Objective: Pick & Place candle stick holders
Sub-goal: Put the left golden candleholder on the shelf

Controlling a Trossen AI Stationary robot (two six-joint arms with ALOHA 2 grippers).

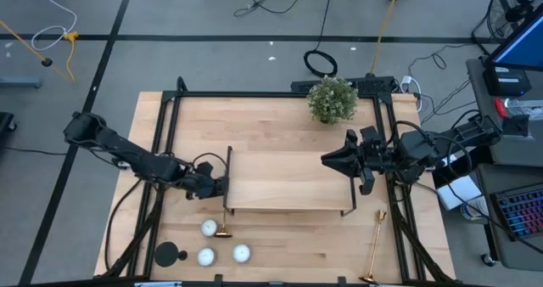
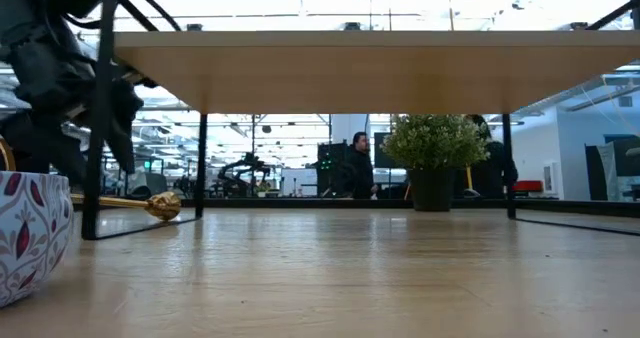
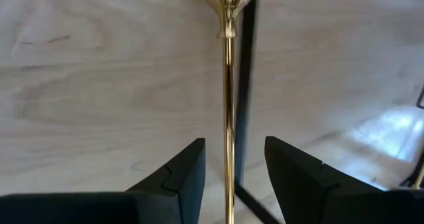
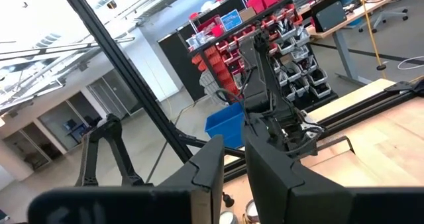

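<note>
gold candlestick (image 1: 223, 220) by stand, gold candlestick (image 1: 374, 248) lying right, black holder (image 1: 168, 255) front-left

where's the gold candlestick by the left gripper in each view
High view: the gold candlestick lies by the stand's front left leg, its base near a white candle.
Low view: its shaft and knob lie on the table at left.
Left wrist view: its shaft runs between the left gripper's open fingers.
Right wrist view: not identifiable.
Shared landmark: the wooden stand's black leg.

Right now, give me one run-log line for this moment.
left gripper: open, fingers either side of gold candlestick stem | right gripper: over wooden stand, empty | second gold candlestick: lying on table
</note>
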